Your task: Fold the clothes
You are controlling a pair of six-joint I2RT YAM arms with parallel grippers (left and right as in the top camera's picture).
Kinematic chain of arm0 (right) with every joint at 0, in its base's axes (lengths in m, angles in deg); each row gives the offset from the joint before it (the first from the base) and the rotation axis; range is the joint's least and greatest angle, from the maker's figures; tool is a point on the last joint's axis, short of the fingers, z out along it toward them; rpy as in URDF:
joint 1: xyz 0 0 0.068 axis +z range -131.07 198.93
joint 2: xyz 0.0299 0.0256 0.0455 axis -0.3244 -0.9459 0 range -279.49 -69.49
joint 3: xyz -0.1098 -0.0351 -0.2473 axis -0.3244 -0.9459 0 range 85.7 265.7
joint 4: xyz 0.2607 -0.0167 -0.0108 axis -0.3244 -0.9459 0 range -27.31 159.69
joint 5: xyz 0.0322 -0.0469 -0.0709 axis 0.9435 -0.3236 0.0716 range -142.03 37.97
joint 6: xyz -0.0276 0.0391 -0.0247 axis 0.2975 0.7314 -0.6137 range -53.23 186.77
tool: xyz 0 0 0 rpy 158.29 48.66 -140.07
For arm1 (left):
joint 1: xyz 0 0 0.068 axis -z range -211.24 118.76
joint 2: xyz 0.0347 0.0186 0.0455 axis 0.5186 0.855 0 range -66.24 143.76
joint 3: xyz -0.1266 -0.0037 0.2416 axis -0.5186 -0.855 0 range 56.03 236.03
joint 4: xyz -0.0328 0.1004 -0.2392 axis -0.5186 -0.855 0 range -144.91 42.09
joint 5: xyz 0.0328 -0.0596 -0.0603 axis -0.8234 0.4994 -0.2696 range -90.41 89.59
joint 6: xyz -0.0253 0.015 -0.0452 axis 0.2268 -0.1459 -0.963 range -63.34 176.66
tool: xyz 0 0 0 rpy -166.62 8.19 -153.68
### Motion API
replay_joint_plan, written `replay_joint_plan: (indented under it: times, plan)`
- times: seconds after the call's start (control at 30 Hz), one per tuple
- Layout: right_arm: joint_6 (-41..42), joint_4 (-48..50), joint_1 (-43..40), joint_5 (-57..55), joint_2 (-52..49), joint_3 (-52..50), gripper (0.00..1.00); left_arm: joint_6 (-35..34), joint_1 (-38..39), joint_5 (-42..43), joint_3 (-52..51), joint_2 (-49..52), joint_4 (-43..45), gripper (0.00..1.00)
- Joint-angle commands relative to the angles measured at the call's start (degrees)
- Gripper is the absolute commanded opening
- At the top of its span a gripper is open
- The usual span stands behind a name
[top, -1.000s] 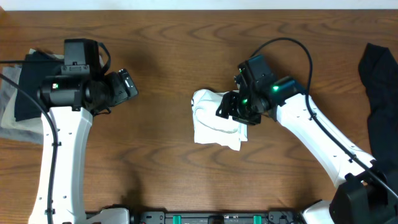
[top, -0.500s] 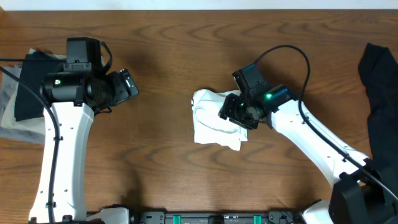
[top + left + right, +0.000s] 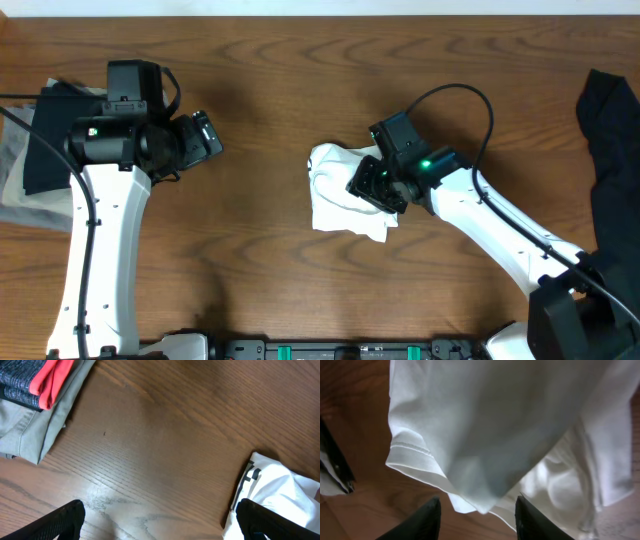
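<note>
The clothes, a crumpled white T-shirt (image 3: 335,200), lie in a heap at the middle of the table. My right gripper (image 3: 368,186) hovers over the heap's right side. In the right wrist view a hanging fold of the T-shirt (image 3: 495,425) dips its corner between the two black fingers; the right gripper (image 3: 477,512) stands open, with a gap on both sides of the cloth. My left gripper (image 3: 210,140) is well to the left of the shirt, wide open over bare wood (image 3: 160,512). The shirt's edge (image 3: 280,490) shows by its right finger.
A black garment (image 3: 610,150) lies at the table's right edge. At the far left sits a stack of clothes (image 3: 30,170): an olive-grey garment (image 3: 35,430) with a black one banded in red and grey (image 3: 35,377) on top.
My right gripper has shifted slightly left and lower over the shirt, and its jaws have narrowed. The left arm has barely moved.
</note>
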Motion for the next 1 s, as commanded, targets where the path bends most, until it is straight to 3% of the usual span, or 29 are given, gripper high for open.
replay_joint_plan:
  times: [0.0,0.13,0.33,0.97]
  plan:
    - [2.29,0.46,0.52,-0.63,-1.75,-0.46,0.45,-0.09,-0.17,-0.70,-0.66,0.33,-0.31,0.98]
    - [2.38,1.97,0.50,-0.72,-4.22,-0.46,0.38,-0.09,-0.20,-0.70,-0.66,0.33,-0.35,0.98]
    - [1.92,4.48,0.39,-4.00,-6.12,-0.44,0.14,-0.07,-0.20,-0.70,-0.66,0.33,-0.35,0.98]
    - [-1.46,11.19,-5.16,-3.82,-5.11,1.22,0.08,-0.07,-0.20,-0.72,-0.66,0.33,-0.28,0.98]
